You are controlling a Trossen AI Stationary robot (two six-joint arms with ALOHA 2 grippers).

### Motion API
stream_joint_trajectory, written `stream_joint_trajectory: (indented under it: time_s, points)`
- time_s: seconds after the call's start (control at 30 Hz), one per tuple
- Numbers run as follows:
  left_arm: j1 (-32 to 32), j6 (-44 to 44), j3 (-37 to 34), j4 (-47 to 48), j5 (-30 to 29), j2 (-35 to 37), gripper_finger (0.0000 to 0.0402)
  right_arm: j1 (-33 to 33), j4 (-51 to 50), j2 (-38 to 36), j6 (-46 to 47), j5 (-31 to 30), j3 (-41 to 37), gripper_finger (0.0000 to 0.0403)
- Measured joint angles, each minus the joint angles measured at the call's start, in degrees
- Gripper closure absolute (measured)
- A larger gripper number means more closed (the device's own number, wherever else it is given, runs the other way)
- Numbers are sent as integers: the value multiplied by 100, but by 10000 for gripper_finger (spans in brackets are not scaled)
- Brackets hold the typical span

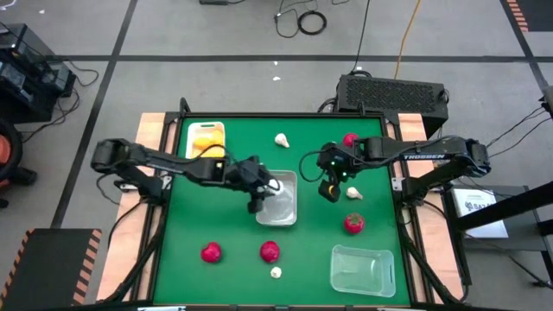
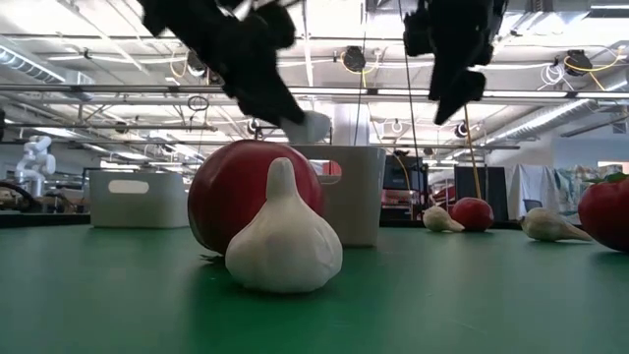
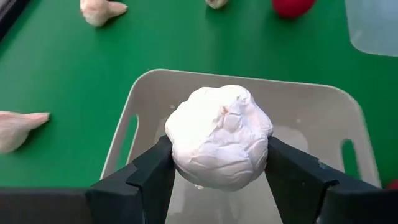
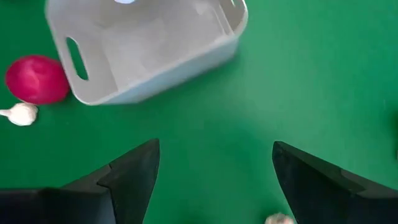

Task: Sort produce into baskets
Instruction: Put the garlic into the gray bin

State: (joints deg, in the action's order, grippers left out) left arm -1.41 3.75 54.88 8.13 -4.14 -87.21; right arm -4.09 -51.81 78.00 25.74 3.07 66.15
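On the green table (image 1: 233, 225), the middle basket (image 1: 285, 207) sits empty below the left gripper (image 3: 219, 163), which pinches a white garlic (image 3: 219, 137) just above it. The right gripper (image 4: 214, 163) hangs spread wide and empty near another garlic (image 1: 353, 193), beside that basket.

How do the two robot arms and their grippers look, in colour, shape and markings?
Both arms are black, jointed, with thin cables along them. The right arm carries white TROSSEN lettering and a green light near its wrist. The left gripper and the right gripper each have two dark, wedge-shaped matte fingers.
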Motion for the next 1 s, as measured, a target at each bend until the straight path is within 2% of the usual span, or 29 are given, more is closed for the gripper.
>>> stream_joint_trajectory:
  time_s: [0.13, 0.37, 0.5, 0.6, 1.0]
  points:
    - [118, 34, 482, -91, 160, -470, 178, 91, -124, 1, 380, 1, 0, 101]
    - [452, 45, 1353, 1379, 971, -973, 178, 202, -131, 2, 662, 2, 0, 101]
    - [559, 43, 1457, 1515, 1219, -987, 178, 195, -127, 1, 718, -5, 0, 101]
    - [552, 30, 1455, 1407, 1067, -998, 176, 195, -125, 0, 727, -2, 0, 101]
    - [471, -128, 1455, 1365, 961, -994, 74, 195, -125, 2, 661, -5, 0, 101]
